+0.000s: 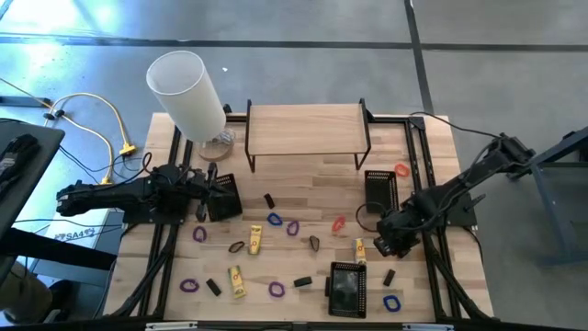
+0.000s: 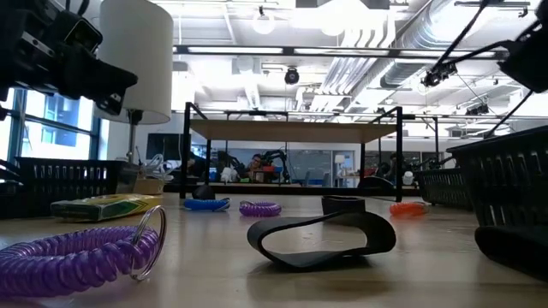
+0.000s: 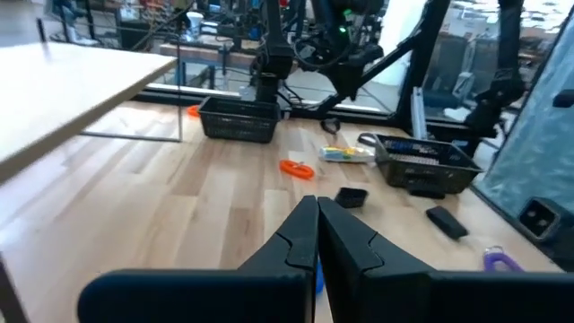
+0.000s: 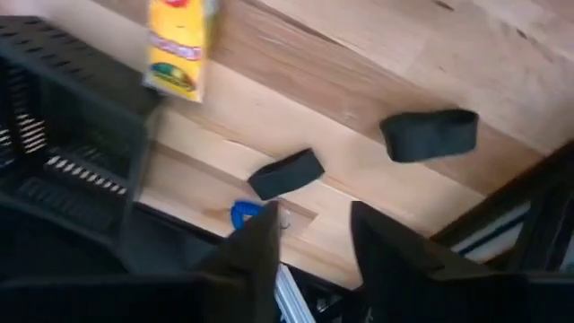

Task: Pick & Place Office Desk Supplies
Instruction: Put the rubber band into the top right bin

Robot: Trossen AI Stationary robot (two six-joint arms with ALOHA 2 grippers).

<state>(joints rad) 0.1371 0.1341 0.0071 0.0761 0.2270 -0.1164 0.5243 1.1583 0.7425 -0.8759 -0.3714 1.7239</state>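
A: Start at the left. What is that arm doing?

B: The left gripper [image 1: 230, 191] sits at the bench's [image 1: 303, 184] left side beside a black mesh tray [image 1: 223, 198], fingers [image 3: 305, 238] pressed together with nothing between them. It looks parked.

A: And the supplies?

B: Strewn over the middle of the bench: purple coil loops [image 1: 199, 233], yellow packets [image 1: 254, 240], black blocks [image 1: 303, 281], an orange loop [image 1: 338, 223]. Another mesh tray [image 1: 348, 287] sits near the front edge.

A: The right side?

B: The right gripper [image 1: 384, 246] hangs low over the bench's right part, fingers [image 4: 258, 247] apart and empty. A yellow packet [image 1: 360, 249] lies just to its left, its long axis running front to back.

A: Which item does the next move turn on?

B: Most likely the small black block [image 4: 285, 173]. In the right wrist view it lies just ahead of the finger gap, its long axis slanted across it, so a slight wrist turn would be needed. A blue loop [image 4: 244, 213] lies close beside it and could be caught by mistake.

A: Which arm is nearer?

B: The right, clearly; the left is well apart.
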